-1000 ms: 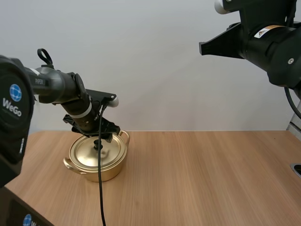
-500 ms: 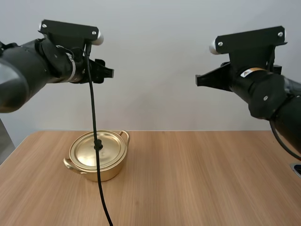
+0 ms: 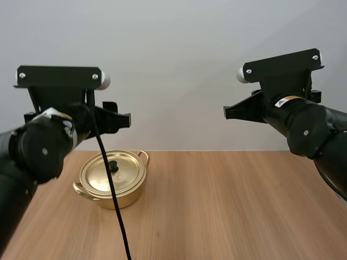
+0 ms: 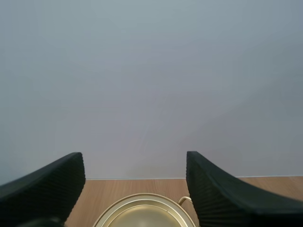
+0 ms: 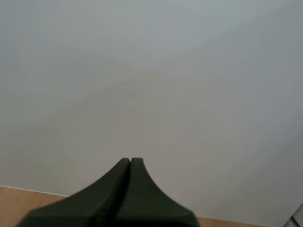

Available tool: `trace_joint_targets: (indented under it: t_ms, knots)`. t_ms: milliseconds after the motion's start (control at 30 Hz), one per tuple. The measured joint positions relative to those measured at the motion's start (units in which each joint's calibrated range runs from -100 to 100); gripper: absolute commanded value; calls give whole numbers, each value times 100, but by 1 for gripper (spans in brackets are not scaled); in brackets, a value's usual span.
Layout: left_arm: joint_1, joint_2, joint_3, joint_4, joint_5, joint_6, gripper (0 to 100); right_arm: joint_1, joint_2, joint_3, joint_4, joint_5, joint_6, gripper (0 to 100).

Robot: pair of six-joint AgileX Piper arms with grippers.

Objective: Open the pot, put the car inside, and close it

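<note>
The left gripper (image 4: 133,158) was seen spread wide, its ribbed fingers (image 4: 52,182) well apart, with nothing held or touched between them. It was held high, apart from the pot (image 3: 129,196). The right gripper (image 5: 130,163) was seen closed into one dark wedge, with nothing pinched, held high at the right and well apart from the pot. One golden pot was counted, set on the left of the table (image 3: 227,206) toward its far edge. One lid (image 3: 95,173) was seated on it, with one black knob (image 3: 114,165) and two side handles.
</note>
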Motion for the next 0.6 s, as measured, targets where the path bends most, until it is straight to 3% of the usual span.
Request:
trace_joint_targets:
  t_ms: [267,433,600]
  knots:
    - [-35,-1468,1436,417,-151,0,100,0,-139,508,640,1002,0,0]
    - [-35,-2318,1545,808,811,105,100,0,-139,1202,625,572,-154,0]
    - [-64,-2427,1545,1038,1457,117,100,0,-139,1720,604,140,-480,0]
